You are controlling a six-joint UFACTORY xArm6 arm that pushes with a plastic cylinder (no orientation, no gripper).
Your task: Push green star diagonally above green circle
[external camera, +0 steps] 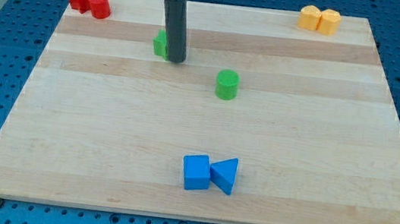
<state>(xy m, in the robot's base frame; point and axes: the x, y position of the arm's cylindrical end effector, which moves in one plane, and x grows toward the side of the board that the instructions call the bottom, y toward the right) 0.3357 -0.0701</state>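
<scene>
There are no jaws, only my tip [175, 60], touching the green star [161, 44] on its 4 o'clock side. The star lies at 10 o'clock of the green circle [227, 84]. I judge only small, gentle nudges are needed.

Bright, even overhead light; soft short shadows, sharp focus, no glare.

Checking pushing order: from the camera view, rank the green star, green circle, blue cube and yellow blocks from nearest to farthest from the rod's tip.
1. Green star, touching my tip on its left.
2. Green circle, to the right, slightly lower.
3. Blue cube, bottom centre.
4. Yellow blocks, top right corner.
</scene>
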